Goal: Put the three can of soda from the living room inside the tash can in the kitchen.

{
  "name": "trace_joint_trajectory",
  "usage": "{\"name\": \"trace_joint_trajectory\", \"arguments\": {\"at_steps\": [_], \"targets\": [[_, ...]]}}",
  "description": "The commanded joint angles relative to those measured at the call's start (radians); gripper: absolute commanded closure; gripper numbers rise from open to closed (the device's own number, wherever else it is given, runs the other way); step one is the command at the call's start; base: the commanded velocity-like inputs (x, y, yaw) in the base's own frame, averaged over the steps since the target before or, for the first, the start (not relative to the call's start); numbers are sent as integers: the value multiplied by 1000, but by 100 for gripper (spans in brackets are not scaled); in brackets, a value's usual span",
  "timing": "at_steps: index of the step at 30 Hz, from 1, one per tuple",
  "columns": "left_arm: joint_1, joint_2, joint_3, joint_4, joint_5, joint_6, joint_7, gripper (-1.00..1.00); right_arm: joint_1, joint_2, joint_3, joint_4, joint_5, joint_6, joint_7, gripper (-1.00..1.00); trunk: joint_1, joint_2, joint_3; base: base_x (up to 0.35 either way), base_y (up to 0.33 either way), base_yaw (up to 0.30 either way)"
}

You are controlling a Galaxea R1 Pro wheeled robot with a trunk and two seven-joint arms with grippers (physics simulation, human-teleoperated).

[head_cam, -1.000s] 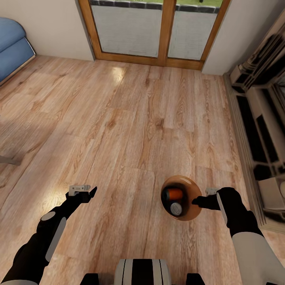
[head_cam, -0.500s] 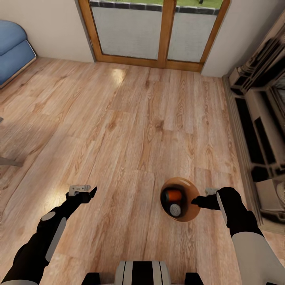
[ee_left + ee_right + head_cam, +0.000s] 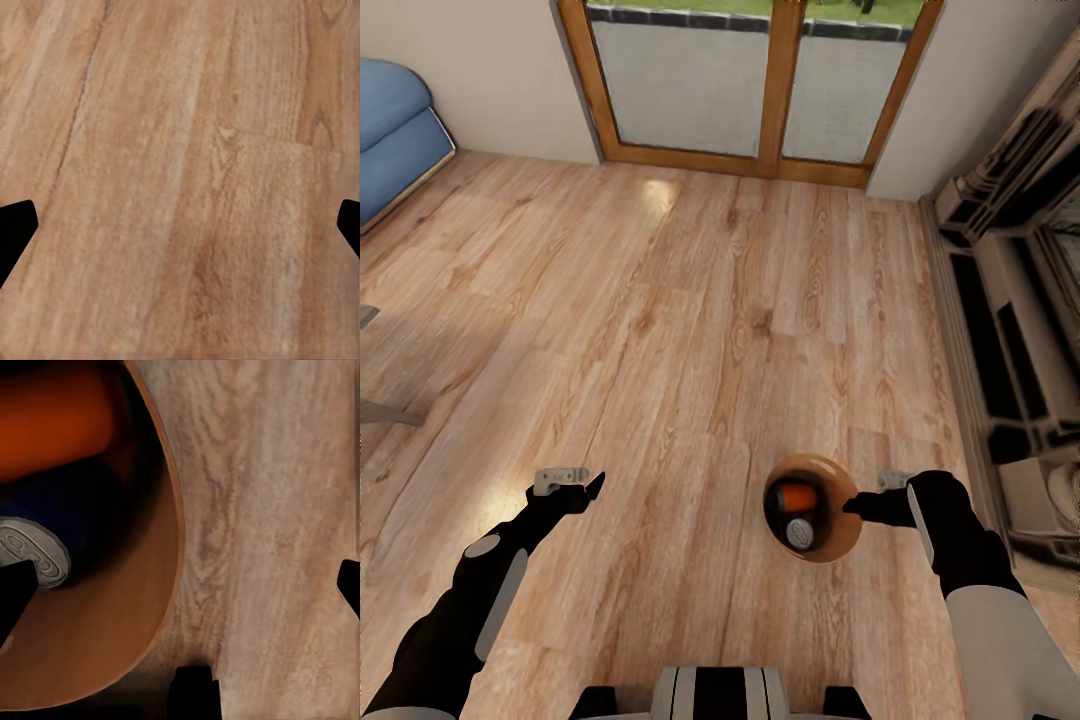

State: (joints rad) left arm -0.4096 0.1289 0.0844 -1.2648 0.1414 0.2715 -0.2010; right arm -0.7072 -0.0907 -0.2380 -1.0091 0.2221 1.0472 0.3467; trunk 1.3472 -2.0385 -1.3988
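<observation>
Soda cans are seen inside the copper-brown bin [image 3: 830, 505], which stands on the wood floor [image 3: 690, 330] near the robot's base, just beside the right gripper [image 3: 857, 507]. An orange can [image 3: 797, 494] lies on its side at the far end of the bin's inside, and a dark blue can [image 3: 800, 531] with its silver top showing sits nearer; a third can cannot be made out. The cans are judged light, stiff and smooth, so a hold across the round body is best. The bin looks glossy and slippery, and is best gripped at its rim.

The right gripper's fingers are spread wide in the right wrist view, with nothing clamped between them. The left gripper [image 3: 582, 489] hangs over bare floor, wide and empty.

Compared with a second ago, the whole head view has shifted: the glass doors [image 3: 745, 85] and the blue sofa [image 3: 395, 140] sit lower, and the bin is a touch nearer.
</observation>
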Motion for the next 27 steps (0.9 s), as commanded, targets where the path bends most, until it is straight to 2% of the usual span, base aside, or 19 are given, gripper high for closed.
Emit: {"name": "trace_joint_trajectory", "arguments": {"at_steps": [1,5,24,27], "targets": [[0,0,0,0,0,0,0,-100,0,0,0,-7,0,0,0,-100,-4,7,3,0,0,0],[0,0,0,1,0,0,0,-100,1,1,0,-59,-2,0,0,-100,-19,35,16,0,0,0],[0,0,0,0,1,1,36,-100,4,7,-1,-78,2,0,-2,-100,-92,168,75,0,0,0],[1,-1,0,-22,2,2,36,-100,49,5,-3,-184,6,0,-2,-100,-104,189,85,0,0,0]]}}
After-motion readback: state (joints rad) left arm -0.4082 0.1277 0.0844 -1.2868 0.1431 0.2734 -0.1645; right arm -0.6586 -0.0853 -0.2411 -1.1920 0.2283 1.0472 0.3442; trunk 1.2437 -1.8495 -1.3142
